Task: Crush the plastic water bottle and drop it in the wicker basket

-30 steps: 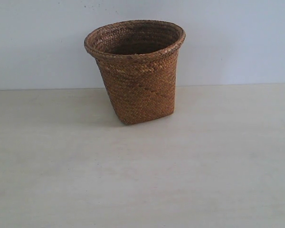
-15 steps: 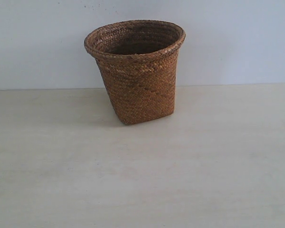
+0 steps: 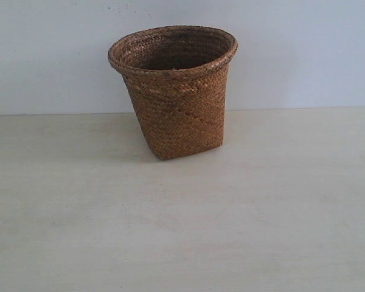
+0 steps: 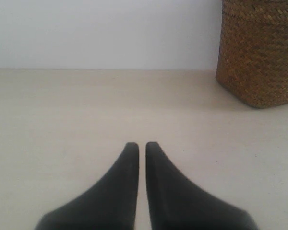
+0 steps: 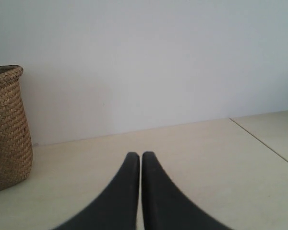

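You'll find the wicker basket (image 3: 177, 112) upright on the tabletop (image 3: 170, 237) and the plastic water bottle in no view, with left end effector (image 4: 141, 146) and right end effector (image 5: 137, 156) both narrowed on nothing, so it is probably either dropped inside already or not yet fetched.

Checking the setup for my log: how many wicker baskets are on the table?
1. The wicker basket stands upright at the back of the table, near the wall, slightly left of centre in the exterior view. No second one shows in any view.

pale table (image 3: 280, 231), wicker basket (image 3: 179, 115) standing upright
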You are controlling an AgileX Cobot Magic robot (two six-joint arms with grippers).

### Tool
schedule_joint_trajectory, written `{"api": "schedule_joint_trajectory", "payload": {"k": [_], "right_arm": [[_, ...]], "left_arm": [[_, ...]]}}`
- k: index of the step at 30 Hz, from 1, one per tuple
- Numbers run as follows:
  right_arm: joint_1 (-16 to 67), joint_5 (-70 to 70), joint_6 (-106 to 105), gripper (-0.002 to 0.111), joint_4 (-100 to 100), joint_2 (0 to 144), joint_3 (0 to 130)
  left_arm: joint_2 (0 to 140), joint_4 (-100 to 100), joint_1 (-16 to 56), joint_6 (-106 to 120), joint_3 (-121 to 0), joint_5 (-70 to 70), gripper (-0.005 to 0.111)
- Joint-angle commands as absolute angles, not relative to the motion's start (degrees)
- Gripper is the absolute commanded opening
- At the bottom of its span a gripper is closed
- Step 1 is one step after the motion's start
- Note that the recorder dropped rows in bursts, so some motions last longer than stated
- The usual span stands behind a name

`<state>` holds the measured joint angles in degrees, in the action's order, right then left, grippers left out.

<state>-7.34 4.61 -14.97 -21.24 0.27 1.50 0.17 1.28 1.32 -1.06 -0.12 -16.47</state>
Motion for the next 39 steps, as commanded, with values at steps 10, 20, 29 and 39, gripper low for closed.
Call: {"api": "schedule_joint_trajectory", "payload": {"k": [10, 20, 29, 39], "right_arm": [[-7.5, 2.2, -15.1, 0.000, -20.7, 0.0, 1.3], [-7.5, 6.4, -0.4, 0.000, -7.2, 0.0, 1.3], [-7.4, 16.5, -0.5, 0.000, -4.1, 0.0, 0.5], [-5.3, 18.4, -0.5, 0.000, -2.1, 0.0, 0.0]], "left_arm": [[0.0, 1.2, 1.1, -1.5, 0.0, -16.7, 0.005], [0.0, 1.2, 1.1, -1.5, 0.0, -16.7, 0.005], [0.0, 1.2, 1.1, -1.5, 0.0, -16.7, 0.005], [0.0, 1.2, 1.1, -1.5, 0.0, -16.7, 0.005]]}}
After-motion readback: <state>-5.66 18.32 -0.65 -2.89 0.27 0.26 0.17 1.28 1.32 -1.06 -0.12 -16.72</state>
